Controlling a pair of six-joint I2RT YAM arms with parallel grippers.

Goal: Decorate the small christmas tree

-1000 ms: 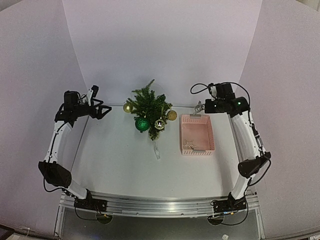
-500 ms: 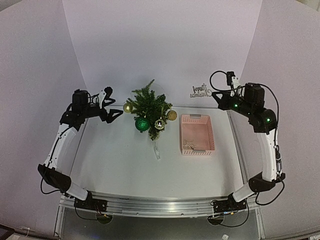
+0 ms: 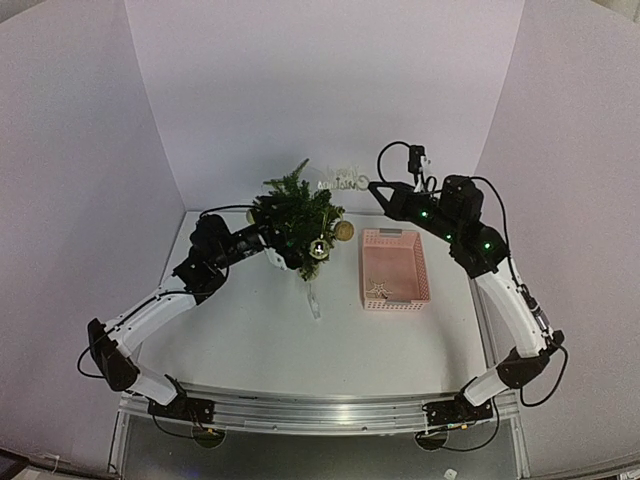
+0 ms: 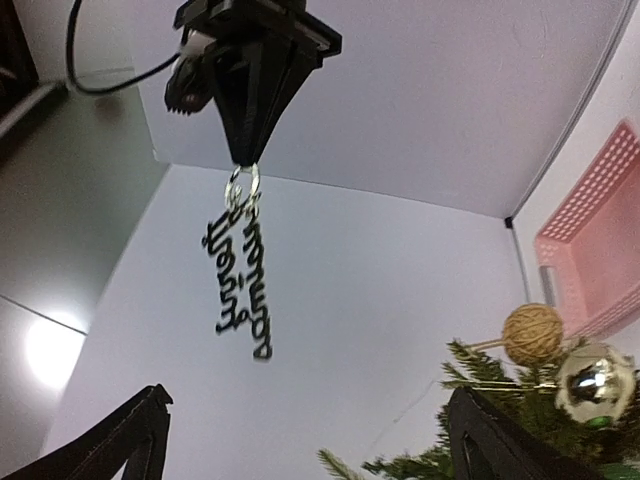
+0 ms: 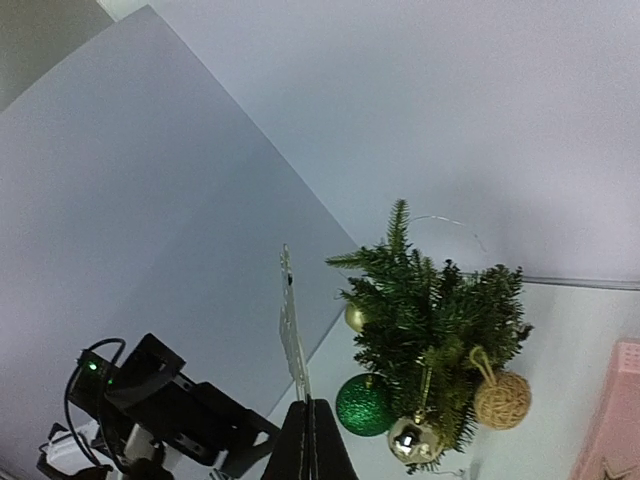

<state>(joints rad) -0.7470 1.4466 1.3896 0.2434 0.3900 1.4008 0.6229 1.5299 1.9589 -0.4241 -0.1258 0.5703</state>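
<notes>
The small christmas tree (image 3: 300, 212) stands at the back middle, hung with a twine ball (image 3: 343, 231), a silver bauble (image 3: 319, 248) and a gold ball. My right gripper (image 3: 375, 190) is shut on the ring of a silver "Merry Christmas" sign (image 3: 340, 183), held in the air just right of the treetop. In the right wrist view the sign (image 5: 290, 330) stands edge-on above the shut fingers (image 5: 322, 452), left of the tree (image 5: 430, 310) and its green ball (image 5: 365, 403). My left gripper (image 3: 268, 238) is open and empty at the tree's lower left. Its wrist view looks up at the sign (image 4: 240, 270).
A pink basket (image 3: 420, 270) lies right of the tree, with a pale star ornament (image 3: 378, 290) inside. A thin clear piece (image 3: 313, 300) lies on the table in front of the tree. White walls close in the back and both sides.
My right arm rose from the basket's back edge and swung left with the sign to the treetop. My left arm swept right and down to the tree's lower left side.
</notes>
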